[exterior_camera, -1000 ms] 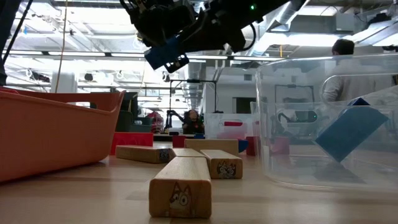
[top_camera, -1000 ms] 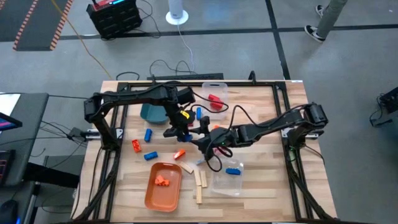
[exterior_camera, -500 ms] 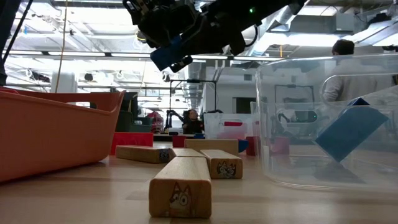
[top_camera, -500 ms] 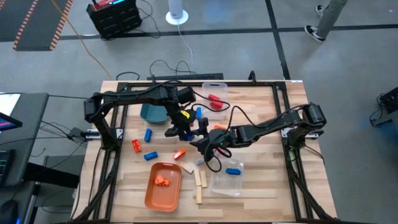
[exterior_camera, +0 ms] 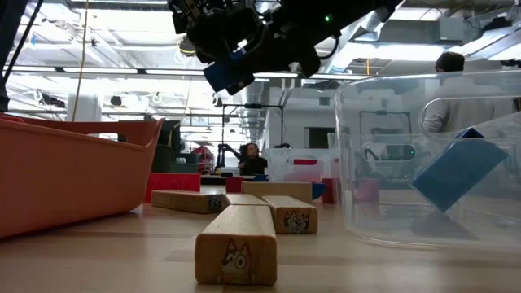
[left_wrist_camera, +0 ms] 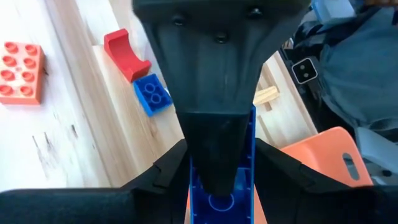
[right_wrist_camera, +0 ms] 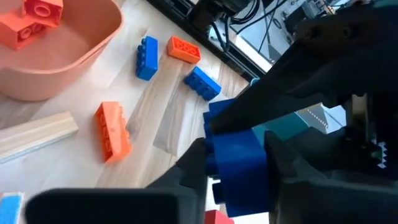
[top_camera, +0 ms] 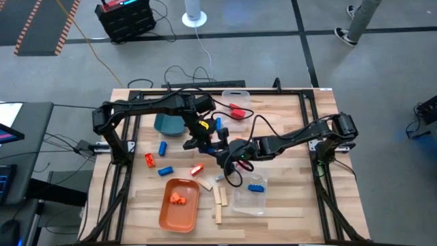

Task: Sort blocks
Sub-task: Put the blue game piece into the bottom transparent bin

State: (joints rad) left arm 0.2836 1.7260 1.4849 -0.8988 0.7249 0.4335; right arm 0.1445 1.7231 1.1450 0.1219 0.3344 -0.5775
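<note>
Pinching one blue block [right_wrist_camera: 239, 163] from both sides — left jaws and right jaws clamped; high view hides part of it.

A grey floor [top_camera: 287, 68] surrounds the wooden table [top_camera: 287, 123], with a black crate [top_camera: 126, 19] and white fan base [top_camera: 194, 15] at the far side. A person's legs [top_camera: 356, 20] stand far right; ceiling lights [exterior_camera: 98, 57] run overhead.

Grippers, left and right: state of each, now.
Left gripper: shut on the blue brick.
Right gripper: closing around the same blue brick; grip cannot be told.
</note>
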